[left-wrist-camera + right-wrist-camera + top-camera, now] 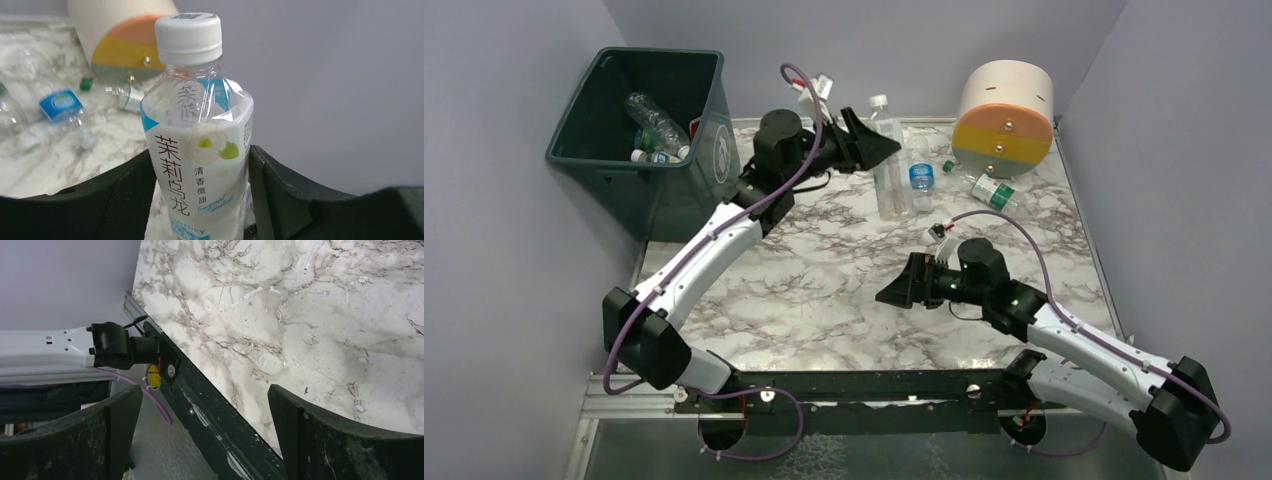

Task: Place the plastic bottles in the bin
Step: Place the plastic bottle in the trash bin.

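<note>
One marble worktop point(824, 300) carries everything left for me. At its far left corner stands the dark green bin point(614, 165). In it I count at least two bottles, perhaps three: a clear one point(656, 122) lying across, and smaller ones below it that I cannot tell apart. The cream, orange and yellow cylinder point(1004, 115) at the far right is not my concern.

My left claw point(879, 143) reaches along the far side and is clenched on an upright white-capped tea bottle point(200, 150). In the wrist view both fingers point(125, 195) lie flush against its sides. Whether it stands on the marble or is lifted I cannot tell. It is well apart from the bin, so it is not delivered yet.

My right claw point(886, 294) hangs spread wide with nothing in it, over the near half of the worktop.

Near the tea bottle lie clear bottles point(892, 185), one or two, and a blue-labelled bottle point(921, 175). Nearer the cylinder lies a green-capped bottle point(989, 188).

By what shows, I judge the job under halfway, with four or five to go.
</note>
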`<state>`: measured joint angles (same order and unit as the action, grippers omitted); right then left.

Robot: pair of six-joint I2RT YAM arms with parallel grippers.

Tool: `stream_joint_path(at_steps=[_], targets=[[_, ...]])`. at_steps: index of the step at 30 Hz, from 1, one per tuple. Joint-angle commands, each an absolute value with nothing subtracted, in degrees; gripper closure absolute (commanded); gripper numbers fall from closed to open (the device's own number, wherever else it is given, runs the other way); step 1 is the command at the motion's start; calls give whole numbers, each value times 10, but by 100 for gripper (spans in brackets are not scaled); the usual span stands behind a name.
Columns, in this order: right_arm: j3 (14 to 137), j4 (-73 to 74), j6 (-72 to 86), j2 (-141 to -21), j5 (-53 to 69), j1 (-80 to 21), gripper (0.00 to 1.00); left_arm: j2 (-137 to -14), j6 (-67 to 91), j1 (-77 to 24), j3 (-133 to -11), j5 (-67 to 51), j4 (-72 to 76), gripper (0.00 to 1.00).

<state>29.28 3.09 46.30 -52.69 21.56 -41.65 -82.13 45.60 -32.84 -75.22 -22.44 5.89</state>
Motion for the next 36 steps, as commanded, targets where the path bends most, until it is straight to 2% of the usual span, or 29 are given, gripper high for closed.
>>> stream_joint_path(at_steps=[1, 17, 28, 36], targets=[[293, 48, 461, -506, 217, -420, 1, -826, 369, -288, -857, -194, -27, 34], [278, 44, 470, -488, 223, -419, 1, -835, 393, 30, -945, -351, -40, 33], [263, 43, 478, -475, 225, -420, 1, -844, 494, 208, -962, -456, 52, 33], [264, 50, 480, -468, 227, -420, 1, -855, 654, 364, -921, -516, 209, 33]])
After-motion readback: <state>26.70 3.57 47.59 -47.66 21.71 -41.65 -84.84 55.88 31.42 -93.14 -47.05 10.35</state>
